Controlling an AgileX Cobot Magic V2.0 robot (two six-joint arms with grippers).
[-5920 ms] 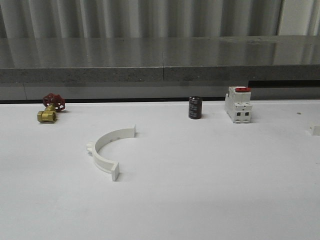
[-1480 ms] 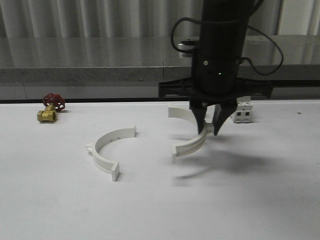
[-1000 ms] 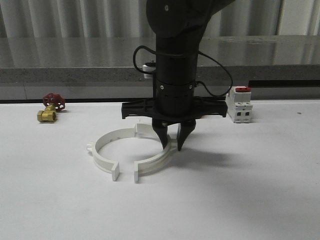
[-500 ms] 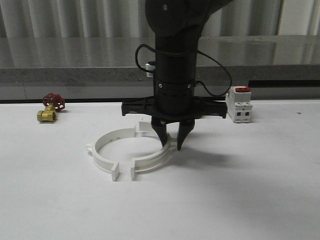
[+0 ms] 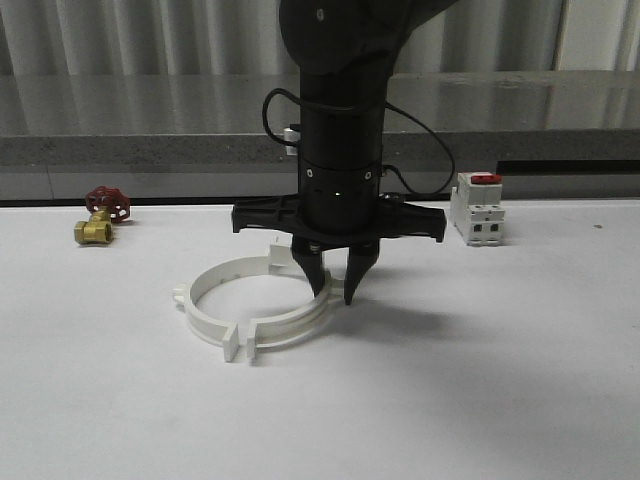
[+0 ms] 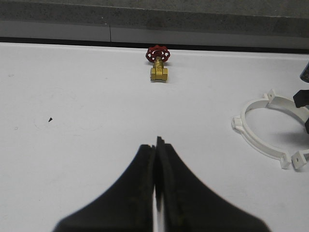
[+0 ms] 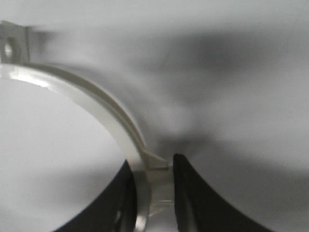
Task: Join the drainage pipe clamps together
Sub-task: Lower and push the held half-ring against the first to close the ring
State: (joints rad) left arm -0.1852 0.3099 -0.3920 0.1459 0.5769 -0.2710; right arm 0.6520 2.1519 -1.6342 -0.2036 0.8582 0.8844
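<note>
Two white drainage pipe clamps lie on the white table as an almost closed ring. The left half (image 5: 203,290) rests free. My right gripper (image 5: 336,290) is shut on the right half (image 5: 296,322), pinching its band from above. At the near side the two end tabs stand side by side with a thin gap. The far joint is partly hidden behind the gripper. The right wrist view has the held band (image 7: 91,94) running between the fingers (image 7: 190,193). My left gripper (image 6: 156,142) is shut and empty above bare table, well apart from the left half (image 6: 256,142).
A brass valve with a red handwheel (image 5: 100,215) sits at the far left, also visible as the valve (image 6: 158,63) in the left wrist view. A white breaker with a red switch (image 5: 477,210) stands at the back right. A grey ledge (image 5: 150,150) bounds the table's far side.
My right gripper has carried the right half-ring leftward and set it against the left half. The gap between the near end tabs has narrowed to a sliver.
</note>
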